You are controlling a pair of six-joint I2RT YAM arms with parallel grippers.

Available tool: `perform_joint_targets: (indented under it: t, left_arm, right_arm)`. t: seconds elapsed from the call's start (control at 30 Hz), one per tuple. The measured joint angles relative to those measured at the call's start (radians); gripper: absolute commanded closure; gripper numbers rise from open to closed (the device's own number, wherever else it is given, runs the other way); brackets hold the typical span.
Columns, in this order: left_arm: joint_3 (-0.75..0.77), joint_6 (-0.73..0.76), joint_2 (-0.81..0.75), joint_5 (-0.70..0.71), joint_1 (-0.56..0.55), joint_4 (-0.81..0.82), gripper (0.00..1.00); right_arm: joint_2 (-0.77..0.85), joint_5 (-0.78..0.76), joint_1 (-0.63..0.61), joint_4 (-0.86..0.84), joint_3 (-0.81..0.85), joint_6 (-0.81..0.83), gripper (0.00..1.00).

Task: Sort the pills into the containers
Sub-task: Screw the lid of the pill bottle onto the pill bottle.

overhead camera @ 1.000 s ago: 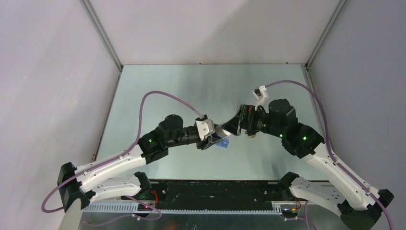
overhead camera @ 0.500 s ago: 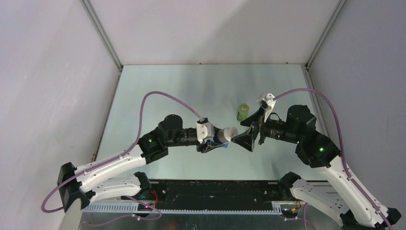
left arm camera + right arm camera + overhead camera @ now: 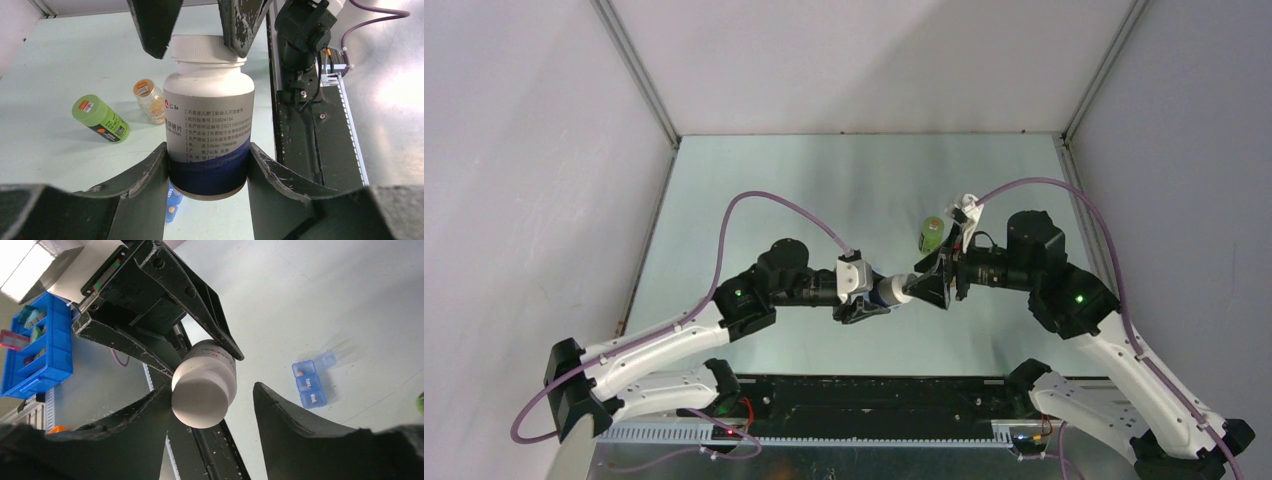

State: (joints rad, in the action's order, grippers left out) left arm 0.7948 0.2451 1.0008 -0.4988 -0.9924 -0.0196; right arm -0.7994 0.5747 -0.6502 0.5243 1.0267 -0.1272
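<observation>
Since the cap (image 3: 207, 48) looks due to be twisted off, the right gripper (image 3: 212, 387) should centre on it and clamp evenly before turning; its jaws stand apart, one touching the cap, the other showing a gap. The left gripper (image 3: 207, 152) clamps the white pill bottle (image 3: 209, 110) by its lower body, held level between both grippers, above the surface (image 3: 824, 180). The left arm (image 3: 674, 335) and right arm (image 3: 1114, 340) reach inward, wrists facing each other

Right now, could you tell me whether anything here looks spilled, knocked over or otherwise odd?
Nothing clearly stands out. The white bottle is capped in the left tool, and no loose pills show on the table. The green bottle stands upright.
</observation>
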Motion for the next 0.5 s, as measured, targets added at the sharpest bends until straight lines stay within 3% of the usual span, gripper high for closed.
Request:
perform_joint_targets:
  t: [0.17,0.3,0.37,0.43,0.47,0.5]
  left_arm:
    - [0.0,-0.003,0.0,0.05,0.003,-0.001,1.0]
    - [0.0,-0.021,0.0,0.085,0.007,0.01,1.0]
    - [0.0,-0.031,-0.001,0.103,0.008,0.014,1.0]
    - [0.0,-0.035,-0.001,0.116,0.009,0.014,1.0]
    - [0.0,-0.034,-0.001,0.124,0.009,0.014,1.0]
    - [0.0,-0.034,-0.001,0.132,0.009,0.014,1.0]
  right_arm:
    - [-0.032,-0.004,0.0,-0.015,0.0,-0.088,0.68]
    - [-0.037,-0.102,-0.005,-0.039,-0.003,-0.255,0.79]
    - [-0.033,-0.161,-0.016,-0.053,-0.011,-0.356,0.74]
    - [-0.025,-0.225,-0.028,-0.078,-0.029,-0.472,0.47]
    - [-0.019,-0.261,-0.034,-0.097,-0.042,-0.538,0.24]
    - [-0.016,-0.283,-0.036,-0.107,-0.052,-0.586,0.15]
